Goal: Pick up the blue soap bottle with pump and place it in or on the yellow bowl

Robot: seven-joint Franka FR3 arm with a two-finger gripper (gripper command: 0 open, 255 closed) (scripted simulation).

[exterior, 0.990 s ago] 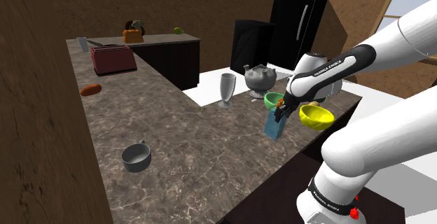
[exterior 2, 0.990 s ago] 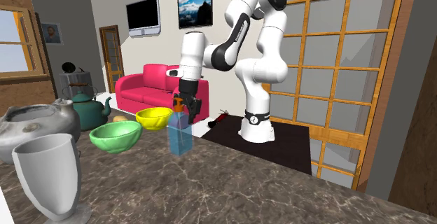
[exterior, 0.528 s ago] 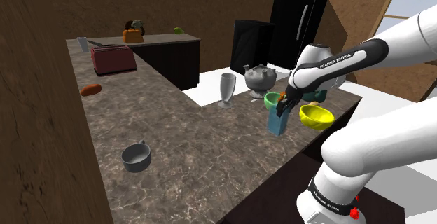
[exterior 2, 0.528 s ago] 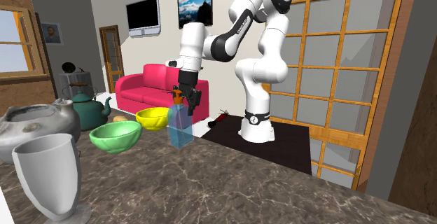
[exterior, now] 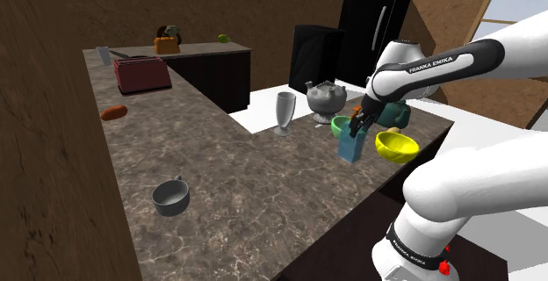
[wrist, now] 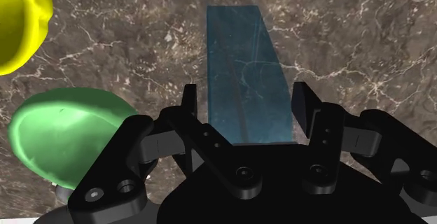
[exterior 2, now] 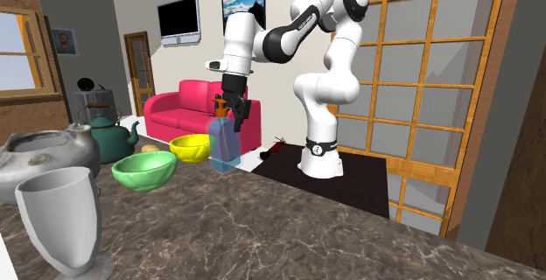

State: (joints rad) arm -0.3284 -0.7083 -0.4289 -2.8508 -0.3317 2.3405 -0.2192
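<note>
Well, the marbled brown worktop (exterior: 246, 191) is fairly busy around the arm. A green bowl (exterior: 341, 125) sits just beside the blue soap bottle (exterior: 351, 147), its closest neighbour. The yellow bowl (exterior: 396, 146) stands near the bottle's other side, toward the shoulder view's right and apart from it. Behind the green bowl there is a grey teapot (exterior: 326, 97) and a pale goblet (exterior: 284, 112), and a teal kettle (exterior 2: 112, 138) sits past the bowls in the second exterior view. Farther along the worktop lie a grey mug (exterior: 170, 198), a red toaster (exterior: 141, 74) and a small brown lump (exterior: 113, 111), all well away from the arm. A black fridge (exterior: 373, 33) looms behind it all, and a pink sofa (exterior 2: 188, 108) shows across the room. The bottle itself is see-through blue, a flat-sided slab of a body with an orange pump on top, held close to upright. The black claw (exterior 2: 230, 119) reaches down from above and is clenched on that pump end, so the blue body hangs below it. From the wrist, the two fingers (wrist: 189, 103) flank the top of the bottle, with the worktop beyond. Its base no longer touches the worktop.
</note>
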